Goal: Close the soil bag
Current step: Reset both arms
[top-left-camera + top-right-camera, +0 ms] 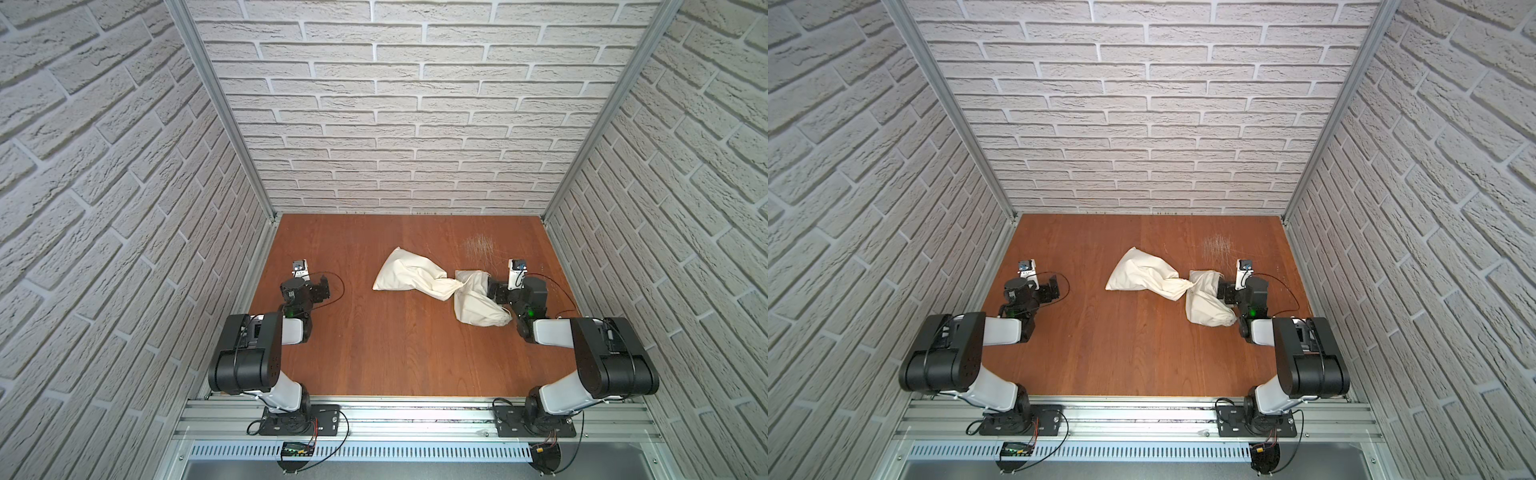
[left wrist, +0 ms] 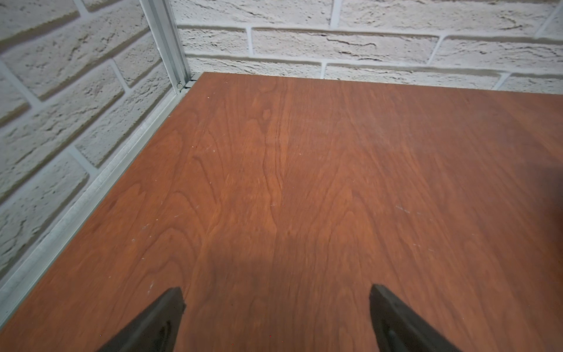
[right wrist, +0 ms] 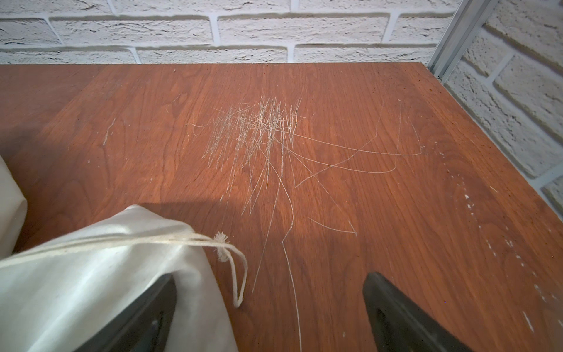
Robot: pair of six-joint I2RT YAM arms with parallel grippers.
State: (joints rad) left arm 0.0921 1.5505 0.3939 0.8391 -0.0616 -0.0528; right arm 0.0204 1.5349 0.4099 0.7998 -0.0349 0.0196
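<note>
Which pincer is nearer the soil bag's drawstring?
Right. The right pincer sits open at the soil bag, with the drawstring just beside one finger. The left pincer hangs open over the table, far across from the bag.

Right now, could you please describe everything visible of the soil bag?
The soil bag is a cream cloth sack lying on the wooden table, pinched to a narrow waist between two lobes. Its drawstring, knotted with a frayed end, trails loose beside the right gripper, whose open jaws straddle the cloth's edge.
</note>
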